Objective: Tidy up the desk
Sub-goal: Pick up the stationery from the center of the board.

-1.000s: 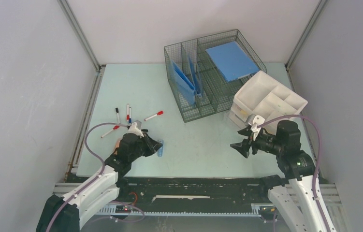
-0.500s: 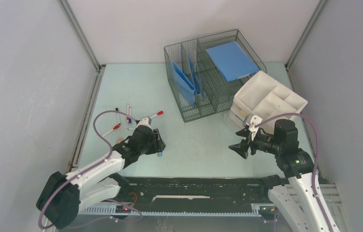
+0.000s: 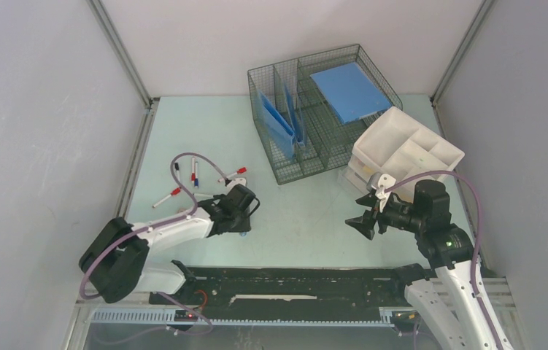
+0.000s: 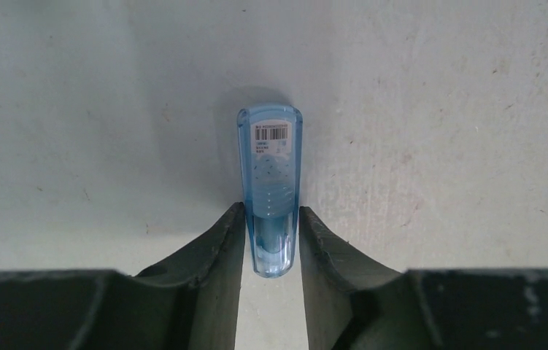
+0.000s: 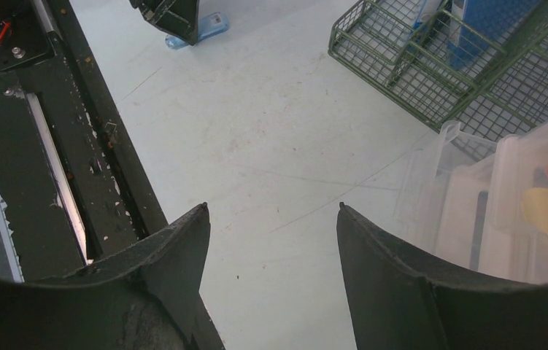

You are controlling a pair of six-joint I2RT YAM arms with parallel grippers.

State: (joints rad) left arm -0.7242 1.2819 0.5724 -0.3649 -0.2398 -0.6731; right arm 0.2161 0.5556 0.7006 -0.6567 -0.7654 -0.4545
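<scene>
Left gripper (image 4: 271,211): closing, fingertips against both long sides of a small blue translucent case (image 4: 271,160) lying flat on the desk (image 4: 438,109), near-left area. Judged light, rigid, smooth-walled and slip-prone; grip towards the near end, across the narrow width. White barcode sticker (image 4: 273,133) at far end; print too small to read.

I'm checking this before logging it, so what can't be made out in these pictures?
Left wrist: print on the blue tube is too small to read; whether the left gripper pinches it is unclear.
Top external: tube mostly hidden under that gripper.
Right wrist: contents of the drawer unit are blurred by frosted plastic and cut off at the edge.
</scene>
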